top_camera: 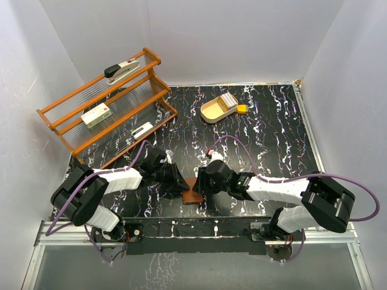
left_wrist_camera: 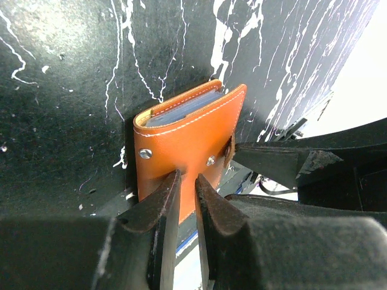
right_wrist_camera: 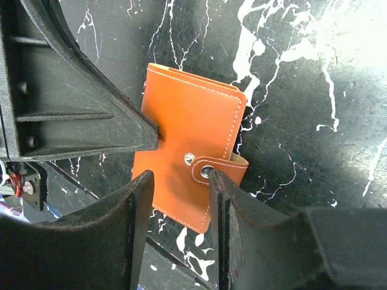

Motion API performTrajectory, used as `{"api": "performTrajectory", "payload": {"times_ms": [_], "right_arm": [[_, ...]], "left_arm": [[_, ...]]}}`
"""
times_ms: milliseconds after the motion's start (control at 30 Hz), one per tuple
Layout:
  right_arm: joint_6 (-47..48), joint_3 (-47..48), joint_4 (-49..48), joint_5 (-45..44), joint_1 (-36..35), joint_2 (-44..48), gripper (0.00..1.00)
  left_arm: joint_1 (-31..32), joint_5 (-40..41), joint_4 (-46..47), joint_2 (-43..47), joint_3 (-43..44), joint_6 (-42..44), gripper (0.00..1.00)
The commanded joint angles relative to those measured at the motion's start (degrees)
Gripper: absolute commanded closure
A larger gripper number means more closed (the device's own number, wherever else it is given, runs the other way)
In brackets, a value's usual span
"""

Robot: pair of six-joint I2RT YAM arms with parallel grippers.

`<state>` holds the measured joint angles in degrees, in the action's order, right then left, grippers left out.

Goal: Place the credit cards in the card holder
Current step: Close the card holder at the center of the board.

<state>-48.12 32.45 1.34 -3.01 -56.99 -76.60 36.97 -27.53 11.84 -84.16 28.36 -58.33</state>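
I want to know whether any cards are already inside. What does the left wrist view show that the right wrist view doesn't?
Only the left wrist view: bluish plastic sleeves seen edge-on between the folded flaps of the card holder. Only the right wrist view: the snap tab face-on, lying over the holder's front. Both: the folded holder on the black marbled table, with the left gripper and right gripper at it.

light: bright, even | glare: white blowout at wrist-view corners | shadows: soft, faint | focus: wrist-view foreground slightly blurred
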Motion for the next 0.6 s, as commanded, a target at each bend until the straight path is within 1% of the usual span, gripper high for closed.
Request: {"api": "performTrajectory", "payload": {"times_ms": [0,333,433,567], "right_arm": [[-0.4,2.0,-4.8,1.6,-0.2,-1.3,0.61],[0.2,3.0,-5.3,2.6,-0.2,-3.3,0.62],[1.0,4.0,-3.6,2.3,-0.2,-2.5,0.62],[2.4,4.8,0.4,-0.8,-0.2,0.2,0.62]], "left_arm": [[0.7,2.5,-2.3,-1.8,-2.1,0.2,0.84],[0.8,2.0,-1.1,-1.5,-3.0,-0.8,0.83],[0.8,2.3,-1.1,-1.2,-3.3,-1.0,0.83],[0.9,2.8,-1.8,-1.0,-3.4,-1.1,0.83]]}}
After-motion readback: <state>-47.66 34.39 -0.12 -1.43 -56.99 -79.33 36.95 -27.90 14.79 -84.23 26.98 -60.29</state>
